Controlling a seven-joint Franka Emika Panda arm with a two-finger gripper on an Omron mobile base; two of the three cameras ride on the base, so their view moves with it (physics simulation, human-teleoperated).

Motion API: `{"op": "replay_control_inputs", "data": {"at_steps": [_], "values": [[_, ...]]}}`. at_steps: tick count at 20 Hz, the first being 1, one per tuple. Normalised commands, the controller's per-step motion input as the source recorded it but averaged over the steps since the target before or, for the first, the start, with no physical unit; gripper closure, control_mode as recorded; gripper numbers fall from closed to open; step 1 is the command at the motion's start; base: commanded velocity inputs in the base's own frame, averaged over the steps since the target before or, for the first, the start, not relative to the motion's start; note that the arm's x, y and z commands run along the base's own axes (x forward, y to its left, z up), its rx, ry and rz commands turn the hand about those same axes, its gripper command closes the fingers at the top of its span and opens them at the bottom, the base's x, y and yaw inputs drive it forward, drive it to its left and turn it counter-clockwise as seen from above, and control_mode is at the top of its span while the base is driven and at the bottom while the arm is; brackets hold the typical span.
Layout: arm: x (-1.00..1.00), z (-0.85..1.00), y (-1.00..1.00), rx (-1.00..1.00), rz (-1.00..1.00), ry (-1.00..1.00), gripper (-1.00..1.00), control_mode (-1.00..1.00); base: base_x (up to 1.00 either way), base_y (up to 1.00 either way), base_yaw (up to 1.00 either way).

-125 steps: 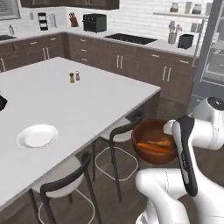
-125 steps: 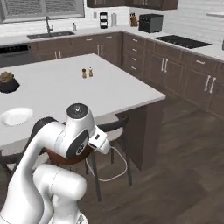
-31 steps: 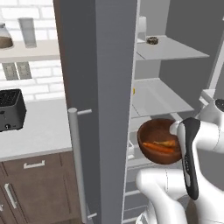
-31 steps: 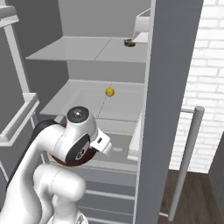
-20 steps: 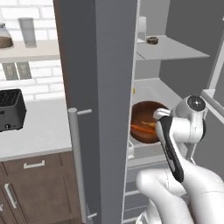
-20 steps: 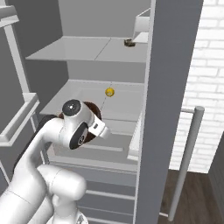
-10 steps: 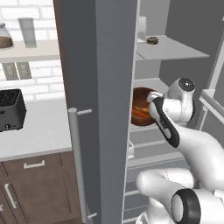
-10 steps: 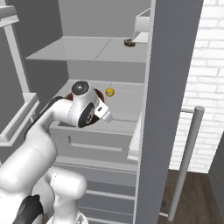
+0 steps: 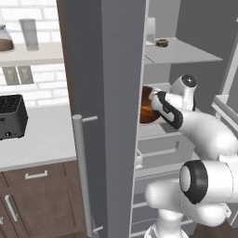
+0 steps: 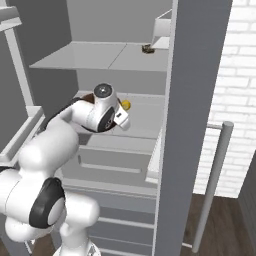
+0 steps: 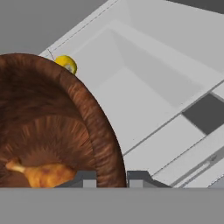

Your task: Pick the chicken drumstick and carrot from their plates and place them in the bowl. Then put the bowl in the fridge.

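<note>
My gripper is shut on the right rim of the dark reddish-brown wooden bowl. The golden chicken drumstick lies in the bottom of the bowl; the carrot is hidden. The bowl hangs inside the open grey fridge, just above its middle white shelf. In the right base view the hand covers most of the bowl. The plates are out of view.
A small yellow round item sits on the same shelf behind the bowl. A small dark item is on the upper shelf. White drawers lie below. A black toaster stands on the counter left of the fridge door.
The arm has stretched forward and up, carrying the bowl from in front of the drawers into the fridge at middle-shelf height. The base has not moved in the last second.
</note>
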Motion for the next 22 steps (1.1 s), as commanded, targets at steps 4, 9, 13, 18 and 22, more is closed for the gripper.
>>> {"op": "replay_control_inputs", "data": {"at_steps": [4, 9, 13, 18, 22], "values": [[0.60, -0.25, 0.04, 0.02, -0.01, 0.00, 1.00, -1.00, 0.00, 0.00, 0.00], [0.27, -0.47, 0.09, 0.00, -0.01, 0.00, 1.00, -1.00, 0.00, 0.00, 0.00], [0.34, -0.27, 0.09, 0.00, 0.00, 0.00, 1.00, -1.00, 0.00, 0.00, 0.00], [0.38, -0.09, 0.06, 0.00, 0.00, 0.00, 1.00, -1.00, 0.00, 0.00, 0.00], [0.48, -0.01, 0.07, 0.00, 0.00, 0.00, 1.00, -1.00, 0.00, 0.00, 0.00]]}}
